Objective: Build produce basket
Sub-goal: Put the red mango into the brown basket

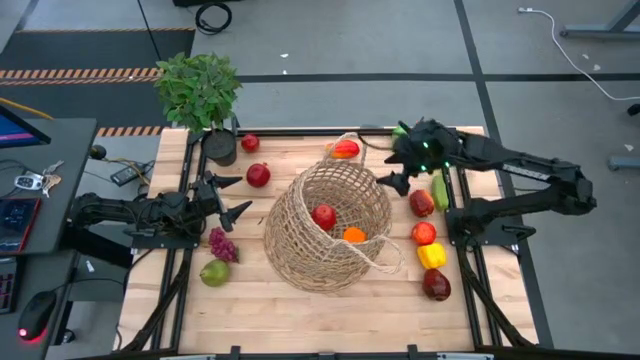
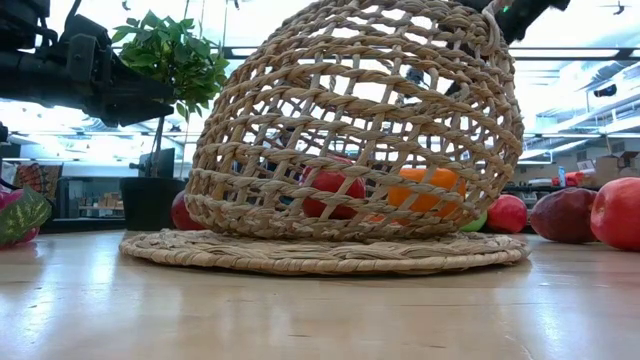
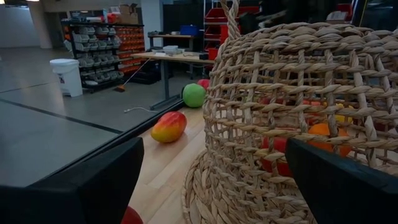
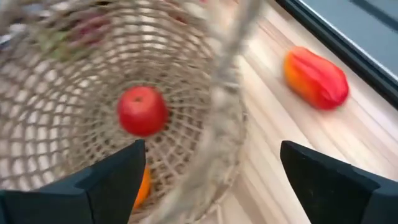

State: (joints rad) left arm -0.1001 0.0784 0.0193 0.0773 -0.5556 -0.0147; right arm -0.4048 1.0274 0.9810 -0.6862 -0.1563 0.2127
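Two fruits in basket (image 1: 300, 235): red apple (image 1: 324, 216), orange (image 1: 354, 235).

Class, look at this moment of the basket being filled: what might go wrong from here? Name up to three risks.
1. The basket might tip on its side, and the red apple and orange inside might roll out.
2. The right gripper, open, hangs close to the basket's rim and could snag a loop handle.
3. The left gripper, open beside the basket, might nudge it.
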